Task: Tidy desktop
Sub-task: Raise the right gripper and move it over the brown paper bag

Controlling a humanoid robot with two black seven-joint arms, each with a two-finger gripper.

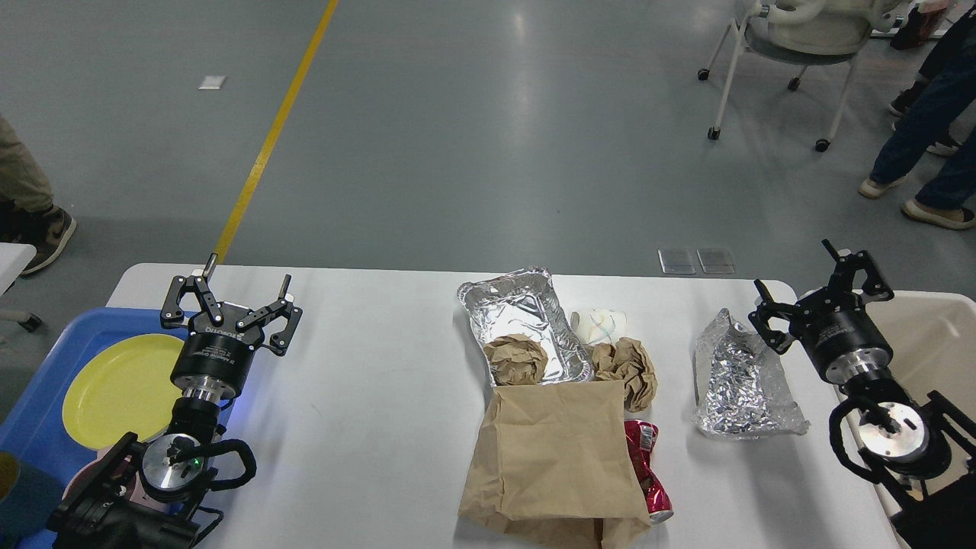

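The white desktop [366,396] holds litter: a foil tray [522,316] with a crumpled brown paper ball [516,360] at its near end, a second paper ball [627,367], a white wrapper [598,326], a flat brown paper bag [557,457], a crushed red can [646,469] and a crumpled foil sheet [740,377]. My left gripper [231,301] is open and empty above the table's left side. My right gripper [822,288] is open and empty, just right of the foil sheet.
A blue tray [34,412] with a yellow plate [122,389] sits at the left edge. A beige bin [934,335] stands at the right edge. Beyond the table are a wheeled chair [793,46] and people's legs [923,152].
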